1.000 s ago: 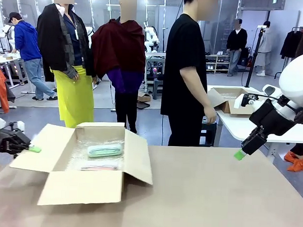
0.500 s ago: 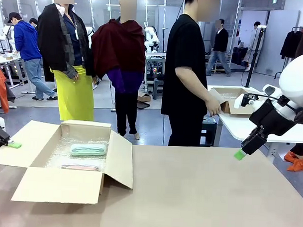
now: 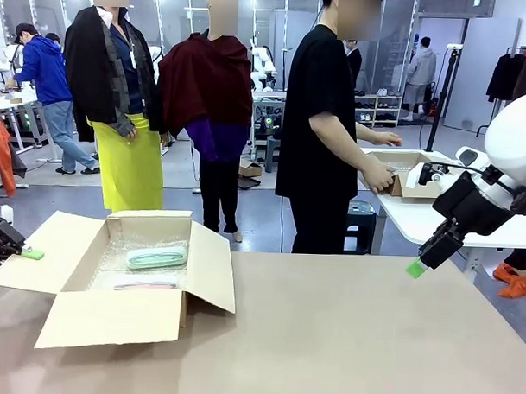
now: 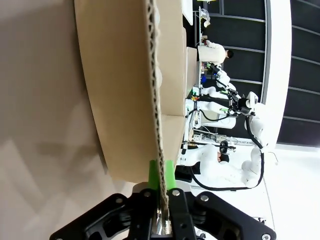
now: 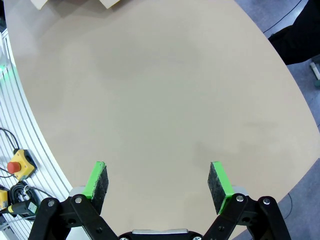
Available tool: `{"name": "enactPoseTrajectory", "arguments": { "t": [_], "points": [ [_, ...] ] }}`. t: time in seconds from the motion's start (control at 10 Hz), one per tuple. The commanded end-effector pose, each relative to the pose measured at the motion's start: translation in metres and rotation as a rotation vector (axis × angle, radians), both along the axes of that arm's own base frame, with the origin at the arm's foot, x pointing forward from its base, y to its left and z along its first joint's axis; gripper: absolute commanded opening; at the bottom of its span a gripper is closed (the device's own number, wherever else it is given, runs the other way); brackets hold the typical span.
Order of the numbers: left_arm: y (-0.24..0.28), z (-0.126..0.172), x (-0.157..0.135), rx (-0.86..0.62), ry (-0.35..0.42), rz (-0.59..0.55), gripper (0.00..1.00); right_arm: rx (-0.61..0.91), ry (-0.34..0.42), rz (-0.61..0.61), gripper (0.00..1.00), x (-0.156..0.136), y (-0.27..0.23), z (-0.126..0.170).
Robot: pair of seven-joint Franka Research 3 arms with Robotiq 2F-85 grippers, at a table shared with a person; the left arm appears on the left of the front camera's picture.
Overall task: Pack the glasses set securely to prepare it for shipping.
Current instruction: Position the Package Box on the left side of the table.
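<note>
From the front, the mint pack and pink pack are lying on bubble wrap inside the open box, while the left gripper is pinching its left flap, probably to steady it; the left wrist view is showing the jaws nipping corrugated card edge; the right wrist view is showing the right gripper idling, jaws spread above the smooth tabletop.

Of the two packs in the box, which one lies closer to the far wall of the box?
The mint green pack. It lies toward the far wall of the box, while the pale pink pack lies nearer the robot's side.
</note>
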State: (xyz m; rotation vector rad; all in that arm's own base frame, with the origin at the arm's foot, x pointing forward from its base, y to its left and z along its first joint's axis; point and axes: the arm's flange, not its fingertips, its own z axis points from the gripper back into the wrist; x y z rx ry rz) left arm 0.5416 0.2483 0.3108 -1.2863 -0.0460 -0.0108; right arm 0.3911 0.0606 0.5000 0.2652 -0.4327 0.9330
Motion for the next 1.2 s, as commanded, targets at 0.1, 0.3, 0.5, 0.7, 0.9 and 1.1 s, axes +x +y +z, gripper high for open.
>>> {"name": "enactPoseTrajectory", "arguments": {
  "t": [0.1, 0.3, 0.5, 0.7, 0.9, 1.1],
  "points": [
    [0.002, 0.009, -0.003, 0.033, 0.004, 0.024, 0.46, -0.010, 0.005, 0.000, 1.00, 0.000, 0.001, 0.001],
    [0.009, 0.018, -0.012, 0.053, -0.021, 0.061, 0.74, -0.010, 0.005, 0.000, 1.00, 0.000, 0.001, 0.001],
    [0.025, 0.031, -0.025, 0.088, -0.069, 0.140, 1.00, -0.010, 0.005, 0.000, 1.00, 0.000, 0.001, 0.001],
    [0.034, 0.049, -0.036, 0.155, -0.129, 0.201, 1.00, -0.010, 0.005, 0.000, 1.00, 0.000, 0.001, 0.001],
    [0.034, 0.077, -0.048, 0.213, -0.193, 0.232, 0.87, -0.010, 0.005, 0.000, 1.00, 0.000, 0.001, 0.001],
    [0.029, 0.093, -0.051, 0.252, -0.201, 0.213, 0.87, -0.010, 0.005, 0.000, 1.00, 0.000, 0.001, 0.001]
  ]
}}
